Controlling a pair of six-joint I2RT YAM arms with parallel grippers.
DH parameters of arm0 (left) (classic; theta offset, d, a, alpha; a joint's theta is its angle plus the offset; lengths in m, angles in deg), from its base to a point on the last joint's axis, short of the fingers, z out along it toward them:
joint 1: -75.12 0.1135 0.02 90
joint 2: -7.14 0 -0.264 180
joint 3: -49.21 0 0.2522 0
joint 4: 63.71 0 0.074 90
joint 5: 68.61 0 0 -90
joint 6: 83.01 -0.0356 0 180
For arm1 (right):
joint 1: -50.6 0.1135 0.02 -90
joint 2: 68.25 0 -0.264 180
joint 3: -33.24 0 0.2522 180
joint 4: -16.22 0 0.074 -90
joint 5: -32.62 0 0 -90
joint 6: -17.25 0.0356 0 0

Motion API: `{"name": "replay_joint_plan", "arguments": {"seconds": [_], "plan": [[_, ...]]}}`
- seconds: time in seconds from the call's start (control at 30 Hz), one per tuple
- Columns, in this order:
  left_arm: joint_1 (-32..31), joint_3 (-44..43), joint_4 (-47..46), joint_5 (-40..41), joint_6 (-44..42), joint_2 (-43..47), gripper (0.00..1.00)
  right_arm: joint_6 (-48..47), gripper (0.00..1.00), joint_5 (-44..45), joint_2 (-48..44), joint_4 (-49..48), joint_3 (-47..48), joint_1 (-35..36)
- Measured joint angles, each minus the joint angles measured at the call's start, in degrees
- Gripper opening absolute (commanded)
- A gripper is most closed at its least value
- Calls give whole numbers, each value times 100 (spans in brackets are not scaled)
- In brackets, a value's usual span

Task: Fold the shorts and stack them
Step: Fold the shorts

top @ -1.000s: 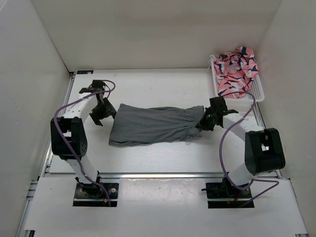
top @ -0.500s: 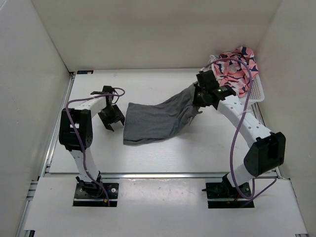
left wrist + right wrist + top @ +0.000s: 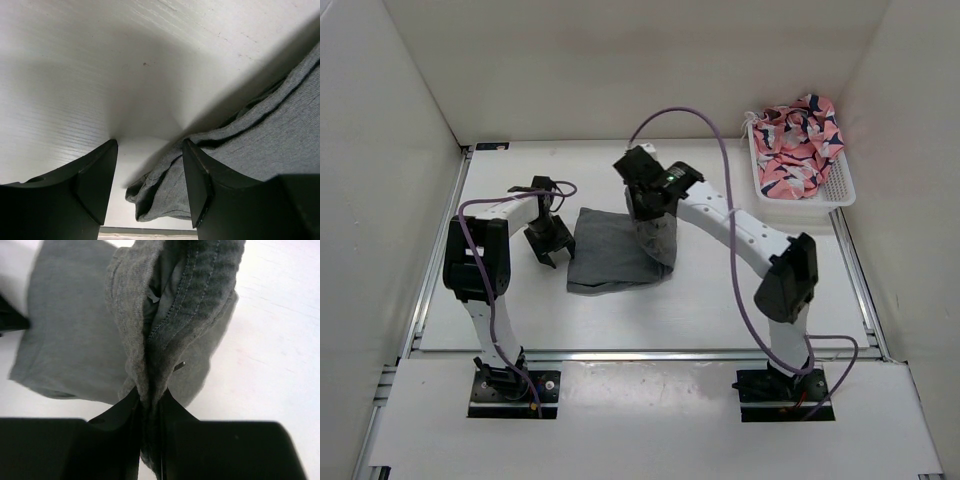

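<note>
shorts: on the table, one end lifted over the flat half
right gripper: clamped on the raised end
left gripper: parted, empty, at the cloth's edge
progress: fold partly made; laying down and stacking left

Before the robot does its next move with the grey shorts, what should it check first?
1. Right gripper pinching the shorts: ok, jaws shut on a bunched edge.
2. Left gripper free of the cloth: not ok, open, but one finger touches the cloth's edge.
3. Bottom layer lying flat on the table: ok.
4. Held end brought across to the opposite edge: not ok, it hangs over the pile's right part.
5. Basket of pink clothes apart from both arms: ok.
</note>
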Motion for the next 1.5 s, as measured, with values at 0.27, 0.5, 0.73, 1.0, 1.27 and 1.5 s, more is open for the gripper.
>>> {"name": "replay_joint_plan", "arguments": {"seconds": [0.27,0.5,0.73,1.0,1.27,1.5], "plan": [[0,33,-35,-9,0,15,64,35,0,-11,1429,485,1591,566],[15,136,-129,-79,11,129,82,81,86,-483,2188,472,2404,632],[846,350,153,7,-330,741,83,160,81,-1360,1038,-743,769,575],[691,-433,638,603,-579,1707,77,802,10,-1746,-1502,-1840,-2433,-487],[-876,-1471,732,678,-651,1058,58,1038,12,-1937,-1268,-2009,-3167,-557],[-739,-2236,577,833,-907,-675,53,1012,13,-2155,136,-2330,-2535,-588]]}}
